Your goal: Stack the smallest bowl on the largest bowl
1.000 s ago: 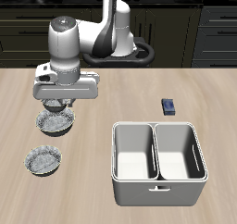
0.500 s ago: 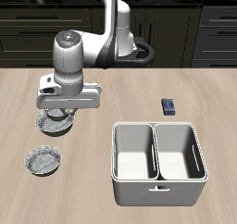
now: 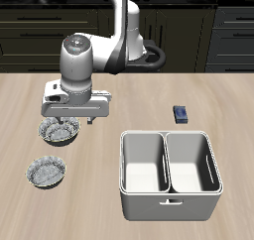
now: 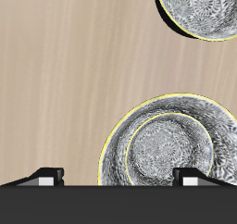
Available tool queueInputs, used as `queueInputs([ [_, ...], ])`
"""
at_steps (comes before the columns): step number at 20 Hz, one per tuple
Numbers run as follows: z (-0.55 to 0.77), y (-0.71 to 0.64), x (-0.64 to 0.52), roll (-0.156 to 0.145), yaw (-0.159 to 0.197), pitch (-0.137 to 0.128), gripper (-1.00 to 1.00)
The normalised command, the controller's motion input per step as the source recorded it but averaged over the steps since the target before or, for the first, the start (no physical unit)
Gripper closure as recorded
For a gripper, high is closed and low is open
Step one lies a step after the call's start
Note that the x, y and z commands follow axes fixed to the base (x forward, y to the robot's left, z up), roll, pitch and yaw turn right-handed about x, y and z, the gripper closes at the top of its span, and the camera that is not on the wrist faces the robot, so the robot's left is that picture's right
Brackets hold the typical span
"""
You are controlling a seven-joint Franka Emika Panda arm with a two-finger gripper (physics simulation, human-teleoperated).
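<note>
- Dark kitchen cabinets (image 3: 213, 31) run across the top of the frame, behind a pale wood-grain worktop (image 3: 129, 95) that fills the rest.
- Franka arm (image 3: 119, 31), white: reaches from the upper middle of the frame down to the middle left.
- Gripper (image 3: 67, 120): hangs directly above the stacked bowls. In the wrist view (image 4: 118, 177) its jaws stand wide apart, with nothing held between them.
- Largest bowl (image 3: 58, 140): grey-and-white speckled with a smooth rim. It sits on the worktop at the middle left of the frame and is partly hidden by the gripper.
- Smallest bowl (image 4: 171, 158): speckled, and seen best in the wrist view. It lies inside the largest bowl (image 4: 176, 105), roughly centred, with its rim ringed by the wider one.
- Second wide bowl (image 3: 46, 171): a paler speckled look-alike at the lower left of the frame, near the stacked pair but apart from it. It also shows in the wrist view (image 4: 199, 7).
- Grey two-compartment bin (image 3: 169, 196): lower right of the frame, well apart from the bowls.
- Small dark blue block (image 3: 181, 113): right of centre, just behind the bin.
</note>
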Motion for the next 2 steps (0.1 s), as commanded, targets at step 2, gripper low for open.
queueInputs([
  [2, 0.29, 0.09, -0.1, 0.014, -0.008, -0.041, -1.0],
])
